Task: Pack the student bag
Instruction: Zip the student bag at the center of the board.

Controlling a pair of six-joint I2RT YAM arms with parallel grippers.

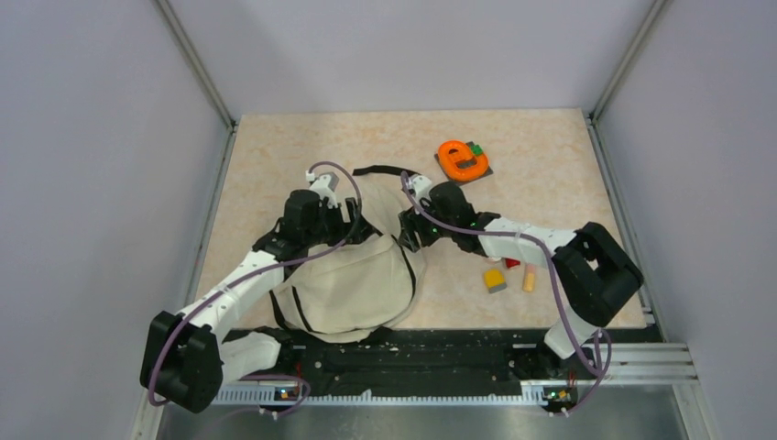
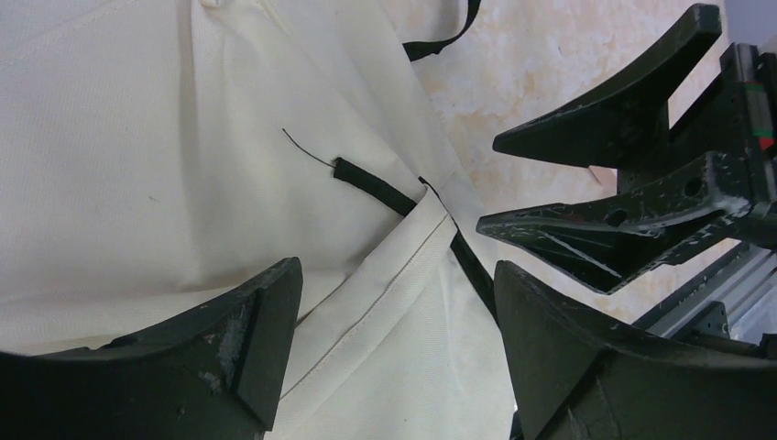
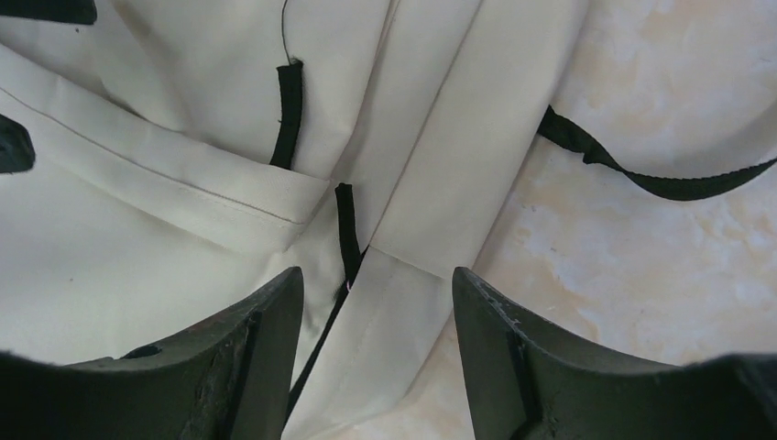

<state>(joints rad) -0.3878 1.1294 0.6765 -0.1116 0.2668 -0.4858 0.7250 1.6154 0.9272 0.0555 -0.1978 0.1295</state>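
Find the student bag point(image 1: 353, 280) lying flat by the near edge of the surface point(image 1: 531, 147), left of the middle, top end toward the far edge, with a black strap point(image 1: 380, 170) trailing beyond it. Note the left claw point(image 1: 353, 215) spread wide over the cream fabric with nothing between its fingers. Note the right claw point(image 1: 410, 236) likewise spread and empty, just beside it at the bag's top end. Judge the step as getting the bag open, with no gap into the inside on show. Work from the right wrist view: spot the short black tab point(image 3: 345, 225) on the zipper line, just ahead of the right claw point(image 3: 376, 284) and roughly centred in its gap. Lower straight along that line, keep the tab centred, and close on the tab alone, not on the folded flap point(image 3: 183, 197) beside it; otherwise expect soft cloth to bunch and slip. Use the left claw point(image 2: 396, 286) to pinch the fabric near the second black zipper end point(image 2: 371, 183) and hold the bag against the pull. Mind the closeness of the two claws, plain in the left wrist view, and avoid a clash of fingers. Leave the yellow block point(image 1: 495, 280) right of the bag and the orange ring-shaped item point(image 1: 461, 158) near the far edge for later.
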